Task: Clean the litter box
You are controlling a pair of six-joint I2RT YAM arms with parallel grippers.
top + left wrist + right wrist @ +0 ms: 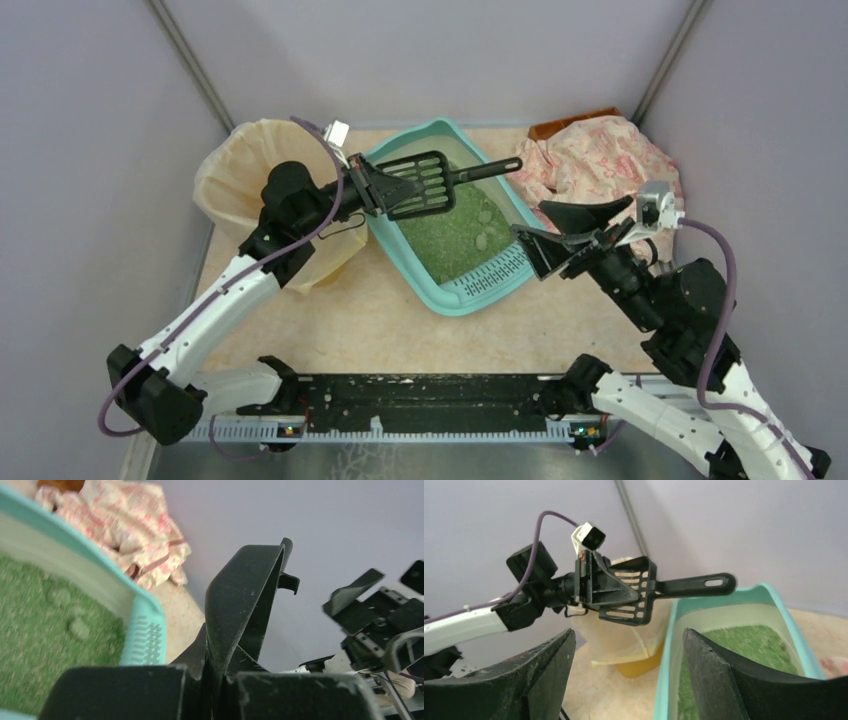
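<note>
Litter box [452, 303] is sitting mid-frame on the counter [350, 325]. Its long axis is running diagonally from upper left to lower right in the top view, with the grate [495, 275] end lying lower right, toward the arm bases. Green litter [450, 240] is filling it, and a few pale clumps [485, 216] are showing right of centre.

Scoop [425, 185] is hanging above the box's upper end, clear of the litter. Left tool [372, 190] is clamping it by the slotted head, not the handle. The handle is pointing right across the box's short width, its free end reaching the right rim. Right tool [540, 238] is hovering just beside the right rim near the grate, spread wide with nothing between its jaws. The handle is lying up-frame of it.

Judgement: the left arm is nearer the litter, but this grip looks poor for digging. Passing the handle to the right tool seems the likely next step, needing a short reach up-frame along the rim.

Bin [235, 175] is standing just left of the box, and cloth [600, 160] is lying upper right. Grey walls are closing in three sides.
</note>
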